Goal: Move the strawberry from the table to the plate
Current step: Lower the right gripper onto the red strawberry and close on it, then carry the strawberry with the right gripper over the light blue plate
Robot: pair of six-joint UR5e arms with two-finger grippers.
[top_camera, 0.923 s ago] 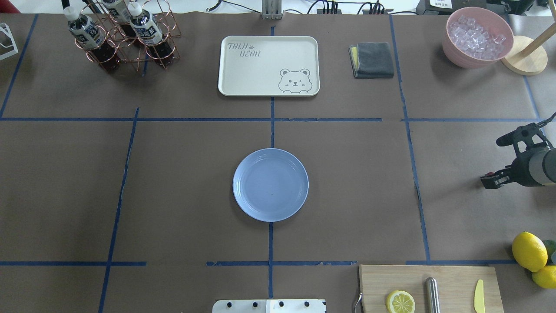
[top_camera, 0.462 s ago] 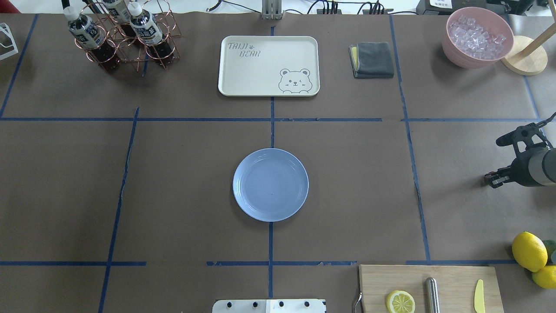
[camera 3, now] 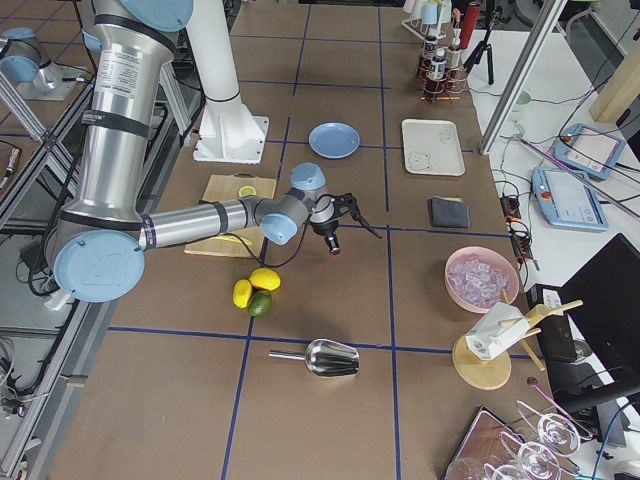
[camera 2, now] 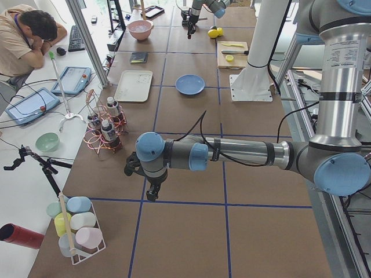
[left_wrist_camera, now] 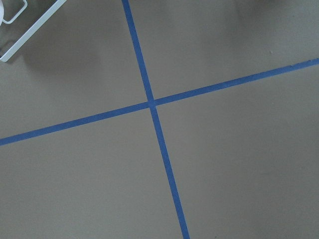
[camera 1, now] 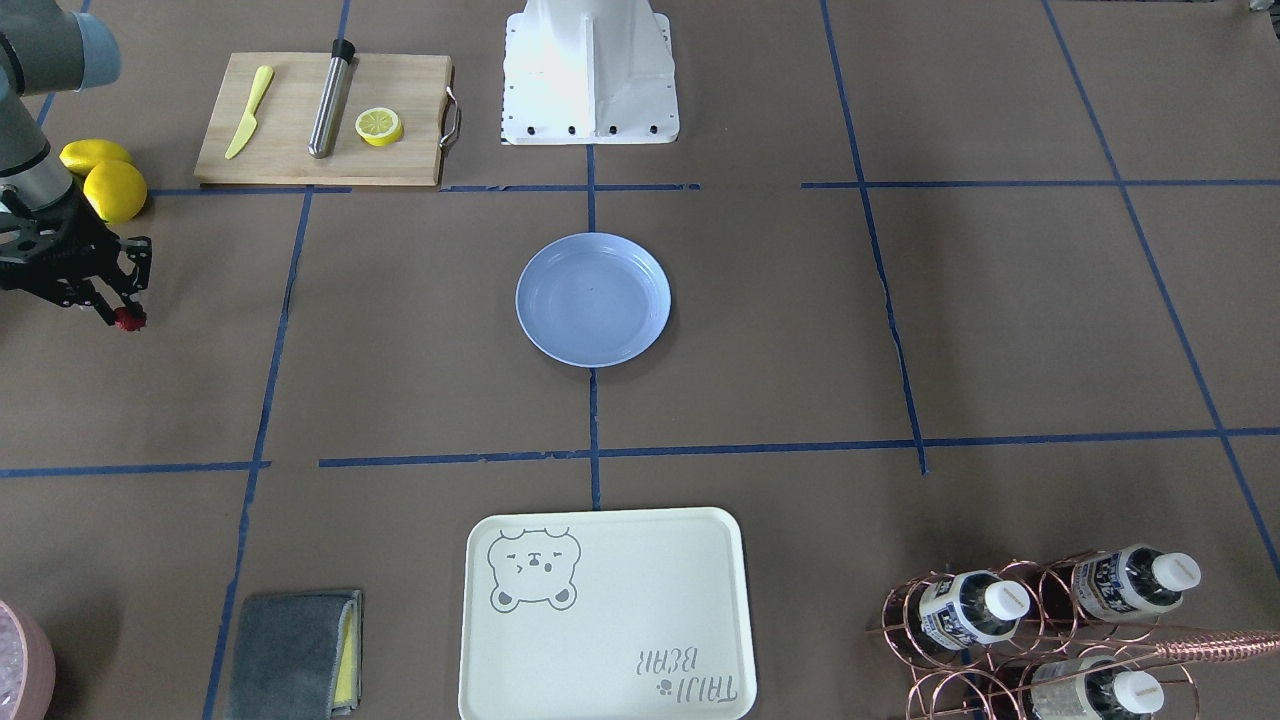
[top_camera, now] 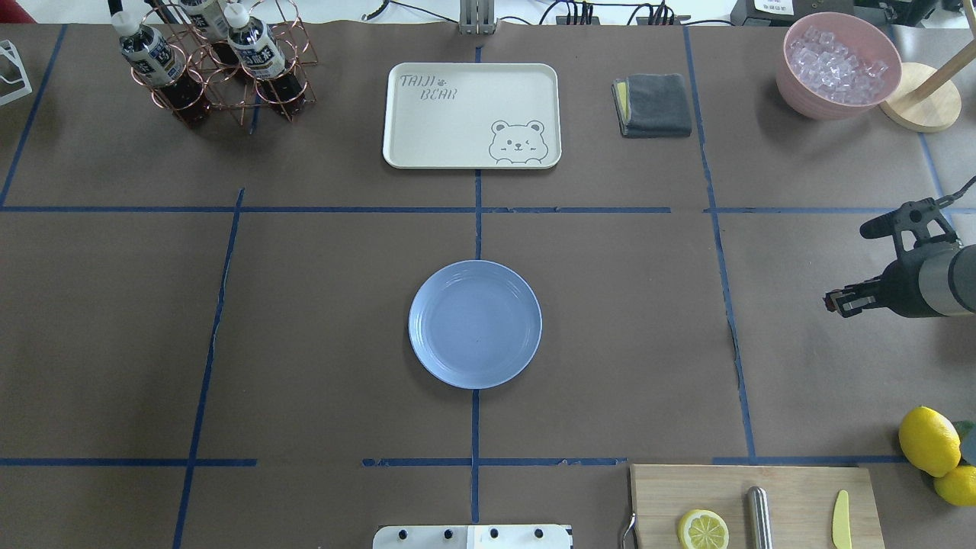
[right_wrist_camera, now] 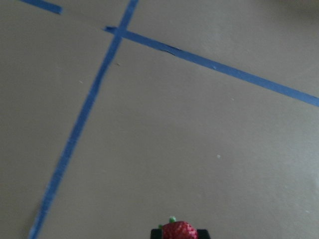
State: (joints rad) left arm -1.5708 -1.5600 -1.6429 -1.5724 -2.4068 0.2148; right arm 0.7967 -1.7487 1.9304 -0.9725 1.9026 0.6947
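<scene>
The strawberry [right_wrist_camera: 178,230] is a small red berry with a green tip, pinched at the bottom edge of the right wrist view. My right gripper [camera 1: 118,314] is shut on it and hangs above the brown table [top_camera: 610,320], well to the right of the pale blue plate [top_camera: 475,324] in the overhead view. The berry shows as a red dot [camera 1: 128,320] at the fingertips. The plate [camera 1: 593,298] has nothing on it. My left gripper [camera 2: 152,194] shows only in the exterior left view, high over the table far from the plate; open or shut I cannot tell.
A cutting board [top_camera: 755,507] with a lemon half [top_camera: 702,529], a metal rod and a yellow knife sits at the near right. Whole lemons [top_camera: 929,441] lie beside it. At the far side stand a bear tray [top_camera: 471,114], a grey cloth [top_camera: 653,105], a pink ice bowl [top_camera: 837,65] and a bottle rack [top_camera: 217,61].
My right gripper, now holding the strawberry, has shifted a little toward the table's middle and slightly farther from the robot. The plate has not moved.
</scene>
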